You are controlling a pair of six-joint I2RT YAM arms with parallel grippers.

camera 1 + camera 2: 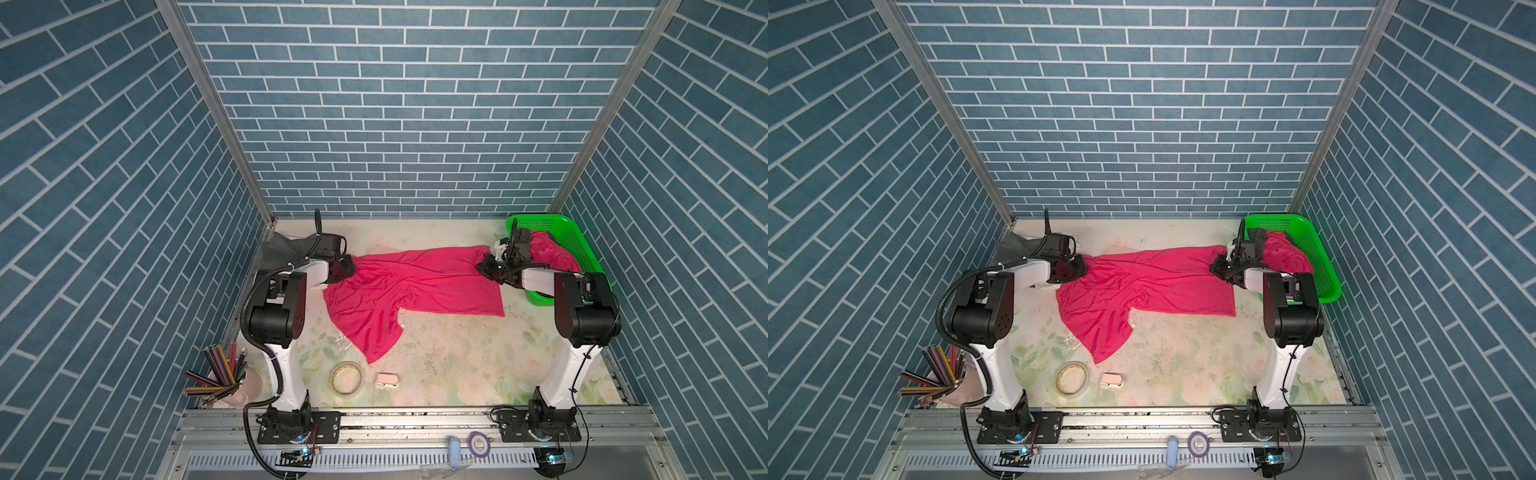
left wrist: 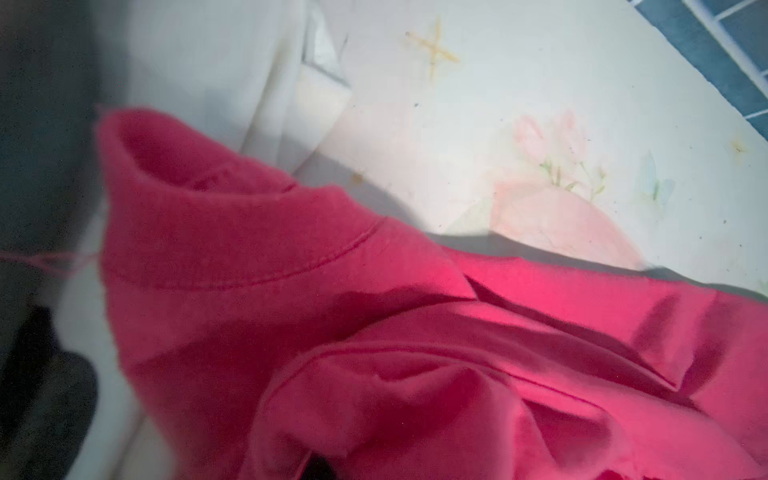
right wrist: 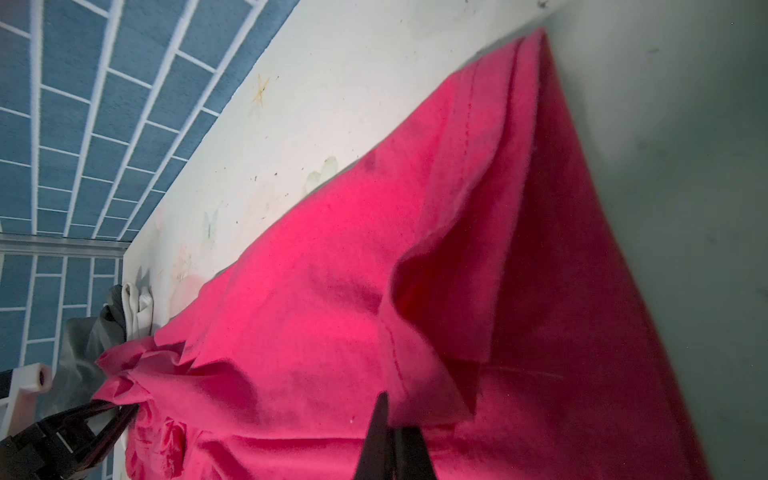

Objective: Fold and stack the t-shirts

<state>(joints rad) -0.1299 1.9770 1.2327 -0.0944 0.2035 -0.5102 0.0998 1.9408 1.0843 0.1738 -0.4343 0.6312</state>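
While the left gripper (image 1: 352,266) closes on the pink t-shirt (image 1: 415,286), right gripper (image 1: 483,266) pinches it.

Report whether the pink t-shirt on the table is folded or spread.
Spread, not folded: the pink t-shirt lies stretched wide across the table, wrinkled, with one flap trailing forward.

Two pink t-shirts (image 1: 415,286) (image 1: 555,249), one green basket (image 1: 579,245), one tape roll (image 1: 334,376), one pencil cup (image 1: 243,392)

Bright magenta t-shirt (image 1: 415,282) on pale desk (image 1: 457,353) with faded pink-green floral print.
Basket (image 1: 582,249) bright green mesh; walls (image 1: 395,104) blue brick pattern, white joints; second t-shirt (image 1: 279,249) dark grey; pencils (image 1: 220,374) multicoloured; cup (image 1: 249,390) pink.
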